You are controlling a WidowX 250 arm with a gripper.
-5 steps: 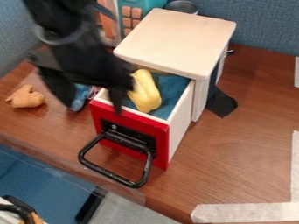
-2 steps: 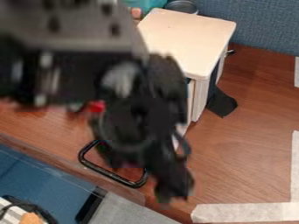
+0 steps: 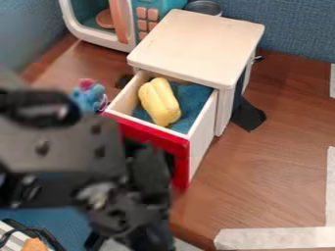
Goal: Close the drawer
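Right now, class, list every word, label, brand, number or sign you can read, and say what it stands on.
There are none to quote.
Keypad buttons on the toy microwave: too small to tell any marks.
Red drawer front: no text on the part in sight; the arm hides some.
Cabinet top and tape: no lettering seen.

Drawer (image 3: 202, 142) jutted from cabinet (image 3: 196, 44) front, lumpy toy (image 3: 159, 101) inside. Small figure (image 3: 88, 95), possibly an animal, left of drawer. Toy microwave (image 3: 98, 36) behind left; tin (image 3: 203, 7) behind cabinet.
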